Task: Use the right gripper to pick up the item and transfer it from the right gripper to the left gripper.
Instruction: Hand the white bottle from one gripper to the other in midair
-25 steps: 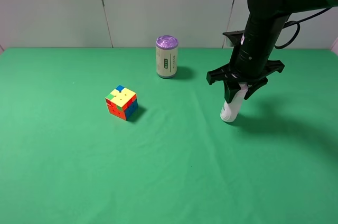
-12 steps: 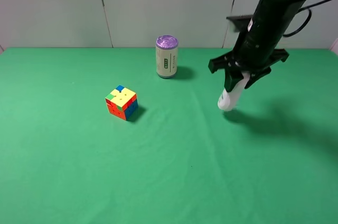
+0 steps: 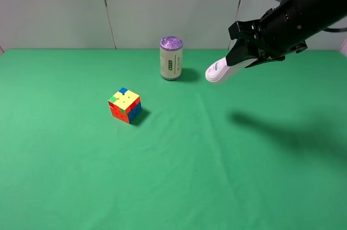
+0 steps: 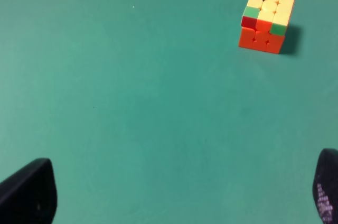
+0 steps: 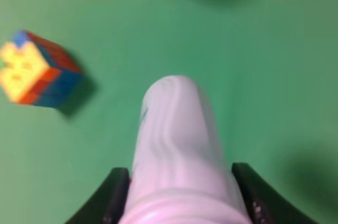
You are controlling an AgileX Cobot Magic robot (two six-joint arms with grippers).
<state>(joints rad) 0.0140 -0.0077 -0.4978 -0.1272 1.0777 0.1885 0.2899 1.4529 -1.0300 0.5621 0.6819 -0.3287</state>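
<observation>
My right gripper [image 3: 242,59] is shut on a white tube [image 3: 222,69] and holds it well above the green table, tilted with its free end pointing left. In the right wrist view the white tube [image 5: 177,155] fills the middle between the two black fingers [image 5: 113,192]. My left gripper [image 4: 174,192] is open and empty; only its two dark fingertips [image 4: 29,189] show at the corners of the left wrist view. The left arm is out of the exterior view.
A multicoloured puzzle cube [image 3: 125,105] sits on the green table [image 3: 162,176] left of centre; it also shows in the left wrist view [image 4: 265,20] and the right wrist view [image 5: 34,71]. A purple-lidded can [image 3: 171,58] stands at the back centre.
My right gripper has lifted the white tube off the table, raised it and swung it from upright to nearly level, moving up and left. The cube and the can have not moved.
</observation>
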